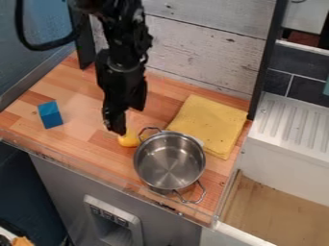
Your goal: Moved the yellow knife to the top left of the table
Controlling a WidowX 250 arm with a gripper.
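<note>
The black gripper [118, 125] hangs low over the wooden table [87, 113], left of the steel pot's upper handle. Just below and to the right of its tip is a rounded yellow object [129, 140], perhaps the yellow knife's handle. It lies against the upper left side of the metal pot [170, 161], and no blade can be made out. Whether the gripper touches the yellow object cannot be told.
A blue block [50, 115] stands at the table's left. The yellow cloth [208, 125] lies behind and right of the pot. A wooden wall [199, 43] rises at the back, and a white sink unit [292, 144] adjoins the right edge.
</note>
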